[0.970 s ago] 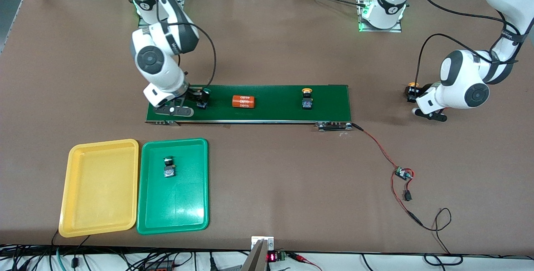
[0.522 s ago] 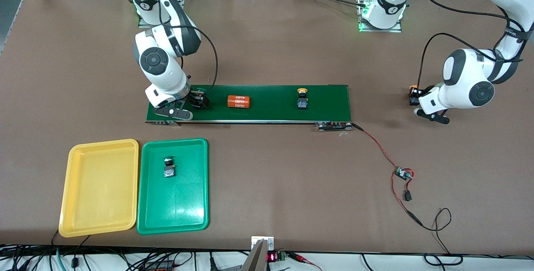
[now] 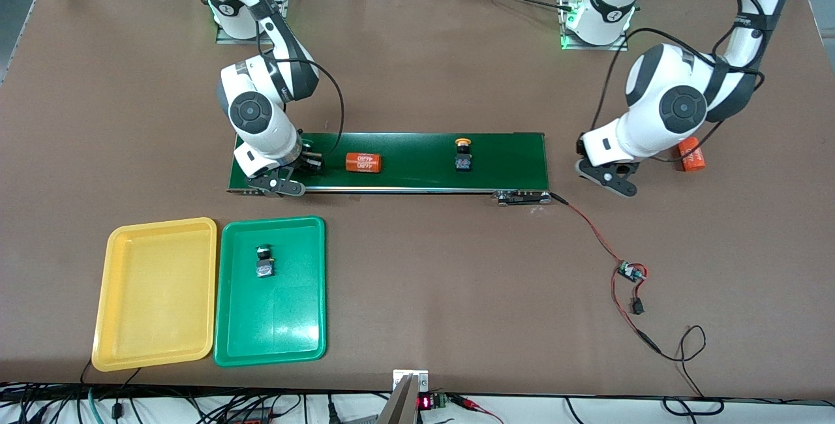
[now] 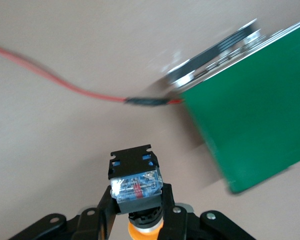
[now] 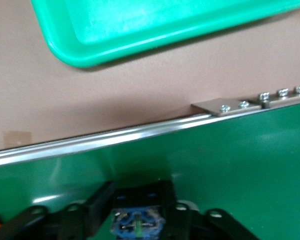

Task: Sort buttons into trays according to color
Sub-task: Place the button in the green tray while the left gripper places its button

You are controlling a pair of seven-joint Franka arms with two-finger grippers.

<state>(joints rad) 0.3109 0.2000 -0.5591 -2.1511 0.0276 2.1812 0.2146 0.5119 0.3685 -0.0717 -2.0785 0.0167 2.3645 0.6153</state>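
Right gripper [image 3: 306, 164], low over the right arm's end of the conveyor belt [image 3: 417, 176]: its jaws are closing on a button whose dark blue-black body [image 5: 137, 222] shows between the fingers [image 5: 97, 205] in the right wrist view, directly above the belt's green surface; the cap's colour cannot be told. Left gripper [image 3: 582, 150], over the bare table [image 3: 417, 72] just off the belt's end toward the left arm: its jaws are clenched on a yellow-capped button [image 4: 136, 180], the blocky body standing out past the fingertips [image 4: 166, 200] and the orange-yellow cap showing between them, nearer the wrist. On the belt, between the two pairs of jaws, lie an orange cylinder with white print [image 3: 363, 162], close to the right gripper, and a second yellow-capped button [image 3: 463, 155] resting free, nearer the belt's left-arm end. Another orange cylinder [image 3: 691, 154] lies on the table beside the left arm, partly covered by it. Green tray [image 3: 270, 339] and yellow tray [image 3: 156, 346]: side by side and touching on the table, nearer the front camera than the belt, below the right gripper's end of it; the green tray holds one green-capped button [image 3: 264, 263], and no button lies in the yellow tray. A red and black wire [image 3: 587, 228] runs from the belt's end near the left jaws to a small circuit board [image 3: 630, 272].
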